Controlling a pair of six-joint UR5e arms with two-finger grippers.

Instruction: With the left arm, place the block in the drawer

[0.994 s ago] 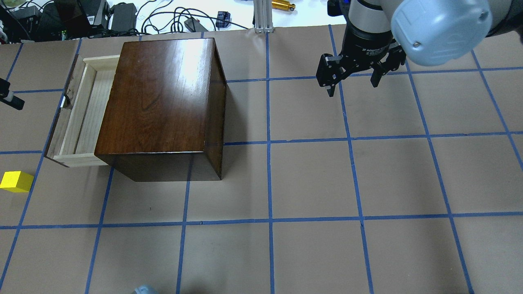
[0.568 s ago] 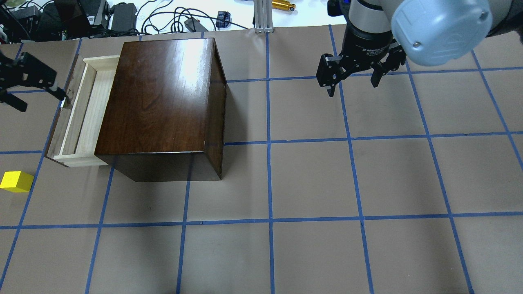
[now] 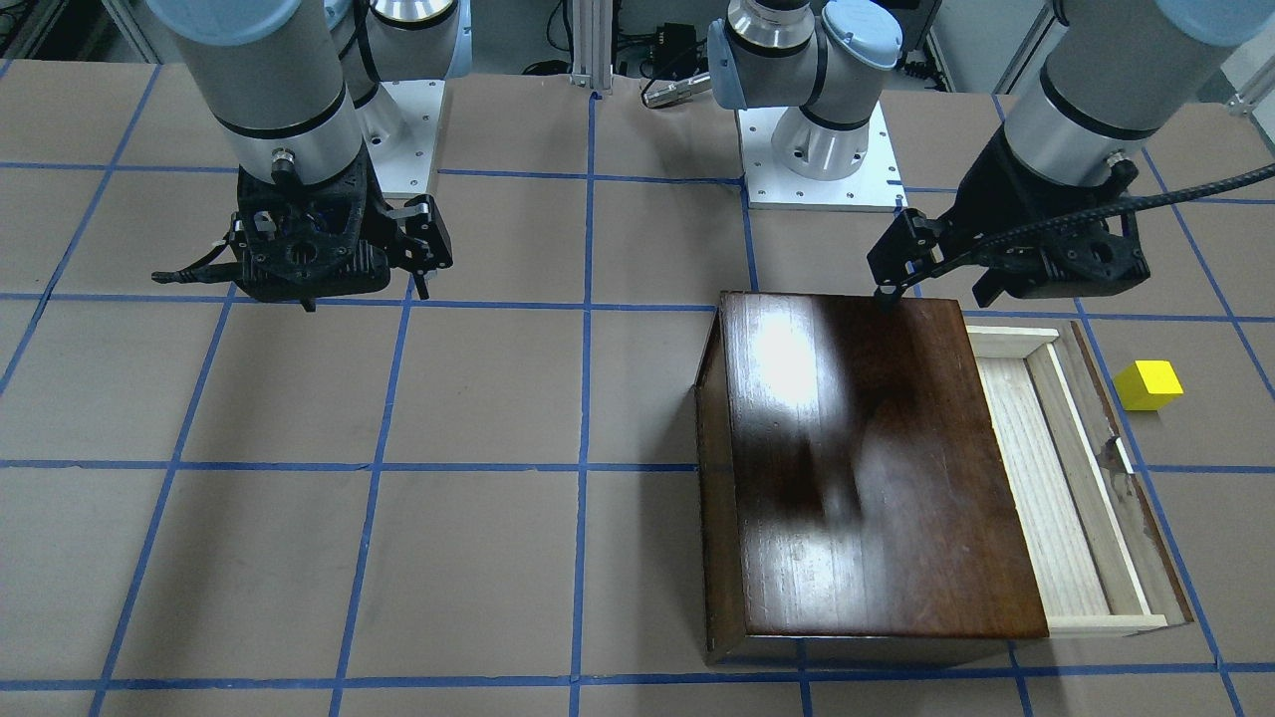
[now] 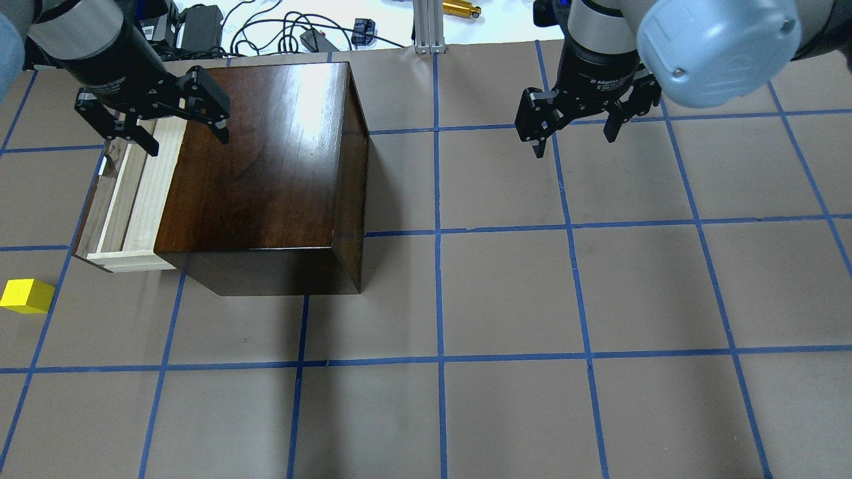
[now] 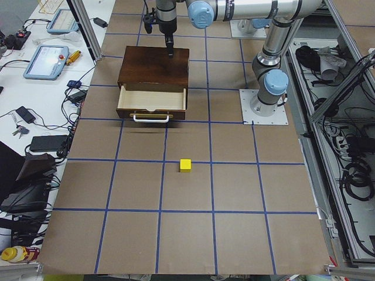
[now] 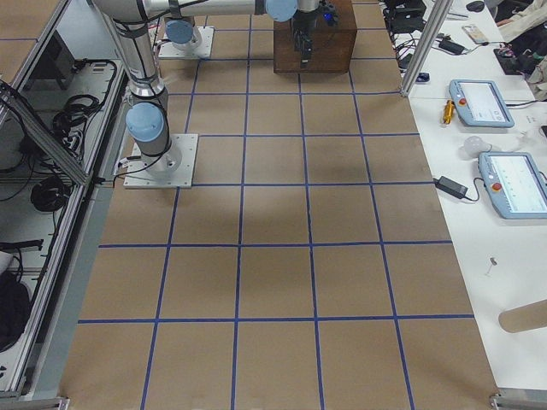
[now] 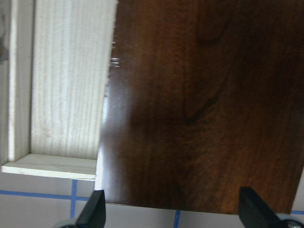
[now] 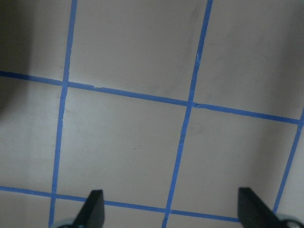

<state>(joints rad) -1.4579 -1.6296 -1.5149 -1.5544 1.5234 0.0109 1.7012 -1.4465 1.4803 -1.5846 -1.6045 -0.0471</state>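
Observation:
The small yellow block (image 4: 26,296) (image 3: 1147,384) (image 5: 185,165) lies on the brown table, to the near left of the drawer and apart from it. The drawer (image 4: 133,193) (image 3: 1046,478) (image 7: 66,76) stands pulled out of the glossy dark brown box (image 4: 266,166) (image 3: 857,468), and its pale-wood tray shows nothing inside. My left gripper (image 4: 188,136) (image 3: 931,289) (image 7: 172,216) is open and empty, above the far edge of the box top and the drawer's far end. My right gripper (image 4: 574,143) (image 8: 171,216) is open and empty above bare table at the far right.
Cables and power bricks (image 4: 200,26) lie beyond the table's far edge, with an aluminium post (image 4: 429,26) at its middle. The arms' base plates (image 3: 817,149) sit at the robot's side. Blue tape lines grid the table.
My left gripper has come in from the left edge and moved right, from beside the drawer front to over the box's far left corner. The block, drawer and right arm have not moved.

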